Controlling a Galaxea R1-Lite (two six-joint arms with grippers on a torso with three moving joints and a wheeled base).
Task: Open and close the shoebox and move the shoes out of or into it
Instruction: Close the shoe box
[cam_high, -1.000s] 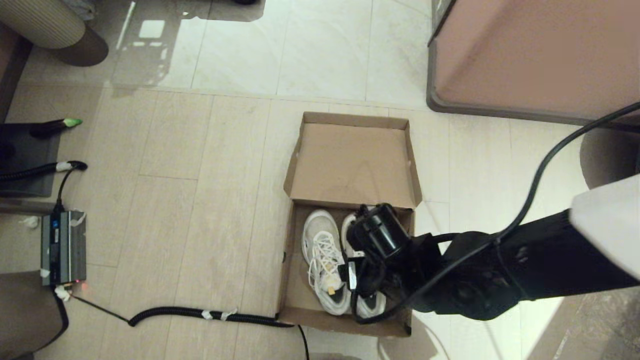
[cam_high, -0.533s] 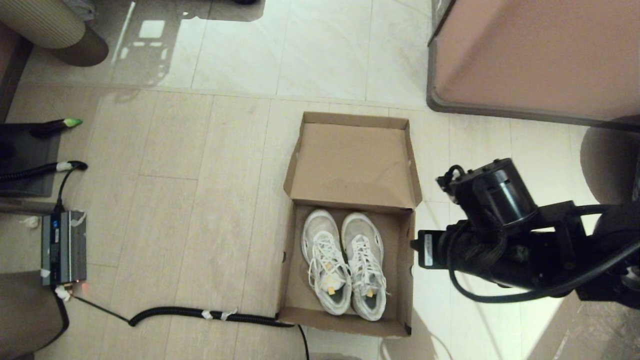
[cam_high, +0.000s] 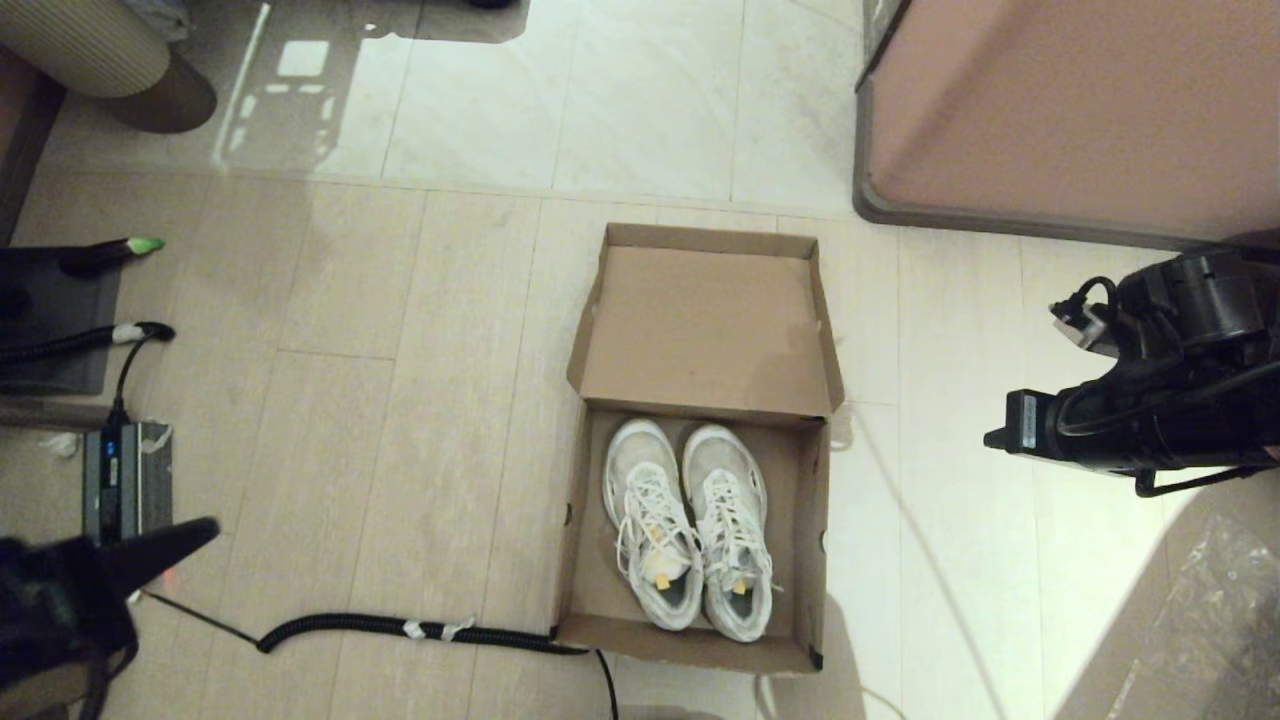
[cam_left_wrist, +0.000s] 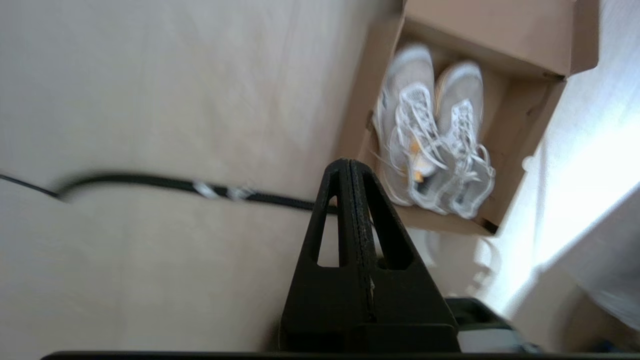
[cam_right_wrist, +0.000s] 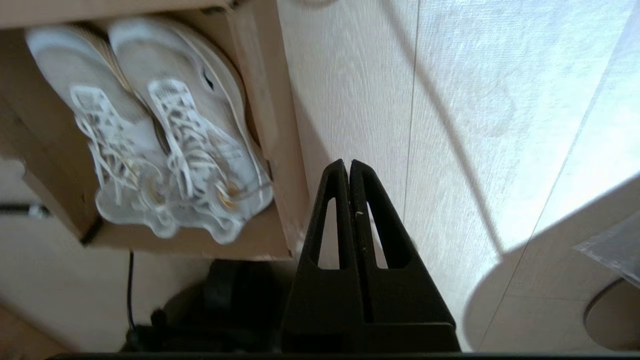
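Head view: shoes (cam_high: 688, 537) lie side by side inside open shoebox (cam_high: 592, 530).

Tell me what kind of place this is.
Probably a home or a home-like room, seen at floor level: the shoebox lies open on wood-look planks that meet a tiled floor, beside a large pinkish-brown cabinet. Loose cables suggest a test setup.

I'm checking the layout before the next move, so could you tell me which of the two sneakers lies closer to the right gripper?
The sneaker on the robot's right in the shoebox, beside the box's right wall; the other sneaker lies on its far side from the right gripper.
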